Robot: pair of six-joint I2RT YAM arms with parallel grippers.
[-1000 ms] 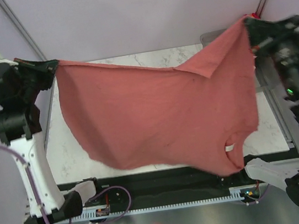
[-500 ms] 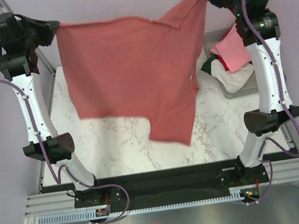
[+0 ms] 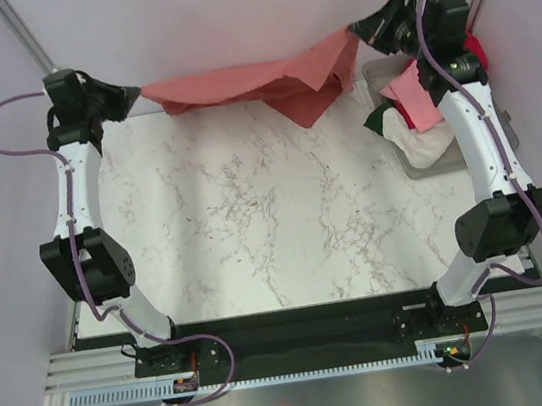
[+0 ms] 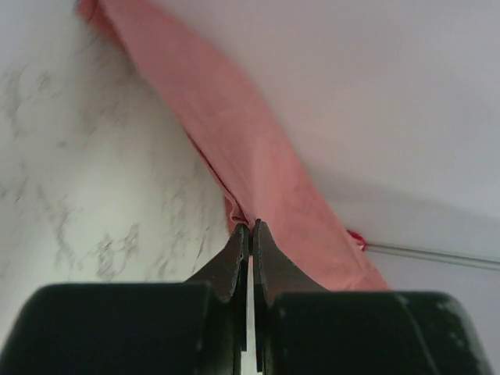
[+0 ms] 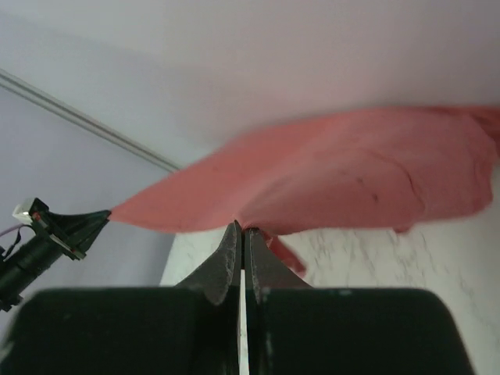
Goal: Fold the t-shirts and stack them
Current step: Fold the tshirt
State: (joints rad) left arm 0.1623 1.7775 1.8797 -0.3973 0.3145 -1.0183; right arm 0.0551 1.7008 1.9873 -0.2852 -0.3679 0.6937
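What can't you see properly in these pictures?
- Top view: the right arm covers part of the tub, so the piled shirts inside can't be counted.
- Top view: the brick-red shirt is bunched. Its folds hide which parts the left gripper and right gripper pinch.
- Left wrist: the brick-red shirt is blurred and cut off by the top edge.
- Right wrist: it is cut off by the right edge.

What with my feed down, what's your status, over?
Left gripper and right gripper shut on brick-red shirt, strung between them at table's far edge. Other shirts heaped in tub, right. Nothing blocking.
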